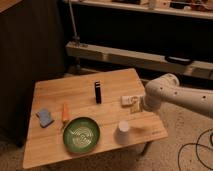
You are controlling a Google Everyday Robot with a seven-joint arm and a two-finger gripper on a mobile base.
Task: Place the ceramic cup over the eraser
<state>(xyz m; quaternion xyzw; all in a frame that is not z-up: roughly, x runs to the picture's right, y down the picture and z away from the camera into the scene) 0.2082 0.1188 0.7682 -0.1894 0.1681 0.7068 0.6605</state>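
Cup, place: the small white ceramic cup (123,132) stands near the front edge of the light wooden desk (50,147), toward the front right corner and just right of the round green plate (81,134), apart from it.
Cup, handling: probably light, rigid and smooth-glazed, so it may slip under a weak pinch and chip if dropped. No handle shows.
Cup, where to hold: a grip across the side wall, about mid-height, looks safest. It must end mouth-down over the eraser.
Cup, doubt: I cannot tell whether its mouth faces up or down now.
Left edge: a blue pad (45,117) lies near it, with an orange stick-shaped thing (65,113) just to its right.
End effector: the end effector (140,105) is at the right edge, at the tip of the white arm (180,95), over or against a white-and-beige flat piece (129,100). It is well apart from the cup. I cannot tell whether it is apart or together, because the arm's thick end hides it.
Eraser: the slim black rectangular eraser (98,92) stands upright near the desk's middle, toward the back edge, with bare wood around it. It looks narrow enough to topple if the cup's rim knocks it.
Hidden: the arm's base is cut off at the right, and whether the cup is wide and deep enough to cover the eraser is hard to judge.
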